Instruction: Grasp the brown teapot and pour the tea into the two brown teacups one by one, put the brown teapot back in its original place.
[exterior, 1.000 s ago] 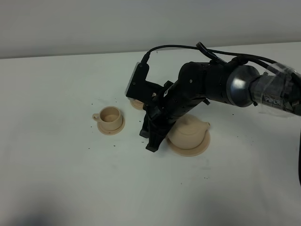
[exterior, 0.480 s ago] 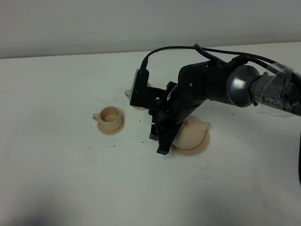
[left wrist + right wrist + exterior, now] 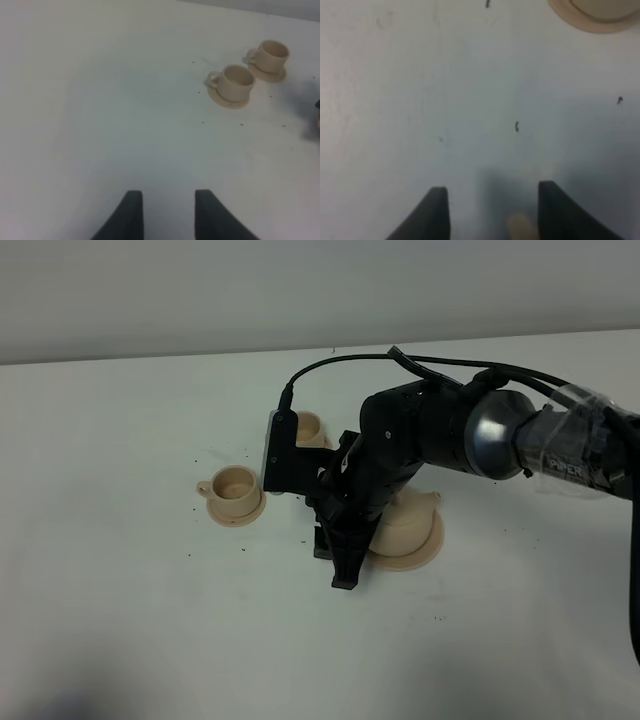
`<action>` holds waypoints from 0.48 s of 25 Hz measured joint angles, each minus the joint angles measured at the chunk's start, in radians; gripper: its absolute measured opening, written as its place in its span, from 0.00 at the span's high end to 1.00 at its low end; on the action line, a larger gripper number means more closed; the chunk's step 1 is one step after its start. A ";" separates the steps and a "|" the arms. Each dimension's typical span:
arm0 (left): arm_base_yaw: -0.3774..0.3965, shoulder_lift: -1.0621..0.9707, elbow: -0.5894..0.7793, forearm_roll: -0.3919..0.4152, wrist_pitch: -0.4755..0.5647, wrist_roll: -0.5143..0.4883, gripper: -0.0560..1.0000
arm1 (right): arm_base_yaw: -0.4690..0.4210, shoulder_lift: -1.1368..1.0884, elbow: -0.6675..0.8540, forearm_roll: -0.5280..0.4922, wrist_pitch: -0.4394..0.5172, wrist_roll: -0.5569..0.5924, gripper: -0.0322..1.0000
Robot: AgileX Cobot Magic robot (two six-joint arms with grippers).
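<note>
The right arm (image 3: pixel 425 435) has its jaws partly open and empty; I think they should straddle the teapot (image 3: pixel 408 527) handle squarely before closing

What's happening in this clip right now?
The right gripper points down at the table right beside the brown teapot, jaws open and holding nothing. The teapot sits on its wide saucer, not lifted. The two brown teacups stand on their small saucers off to one side. The left gripper hangs open over the table, away from everything.
</note>
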State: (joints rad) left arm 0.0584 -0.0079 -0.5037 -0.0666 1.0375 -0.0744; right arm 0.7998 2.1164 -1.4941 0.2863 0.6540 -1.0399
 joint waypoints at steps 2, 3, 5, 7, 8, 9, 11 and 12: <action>0.000 0.000 0.000 -0.001 0.000 0.000 0.69 | 0.000 0.000 0.000 -0.005 0.006 0.000 0.57; 0.000 0.000 0.000 -0.001 0.000 0.000 0.69 | 0.000 0.000 -0.001 -0.006 0.009 0.000 0.57; 0.000 0.000 0.000 -0.001 0.000 0.000 0.69 | 0.000 0.000 -0.003 -0.020 0.020 0.006 0.57; 0.000 0.000 0.000 -0.001 0.000 0.000 0.69 | 0.002 0.000 -0.003 -0.041 0.028 0.026 0.57; 0.000 0.000 0.000 -0.001 0.000 0.000 0.69 | 0.003 0.000 -0.003 -0.051 0.034 0.038 0.57; 0.000 0.000 0.000 -0.001 0.000 0.000 0.69 | 0.004 0.000 -0.003 -0.064 0.037 0.048 0.57; 0.000 0.000 0.000 -0.001 0.000 0.000 0.69 | 0.007 0.000 -0.005 -0.087 0.053 0.065 0.57; 0.000 0.000 0.000 -0.001 0.000 0.000 0.69 | 0.008 0.000 -0.005 -0.096 0.061 0.070 0.57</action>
State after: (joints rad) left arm 0.0584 -0.0079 -0.5037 -0.0674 1.0375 -0.0744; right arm 0.8082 2.1164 -1.4988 0.1902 0.7153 -0.9703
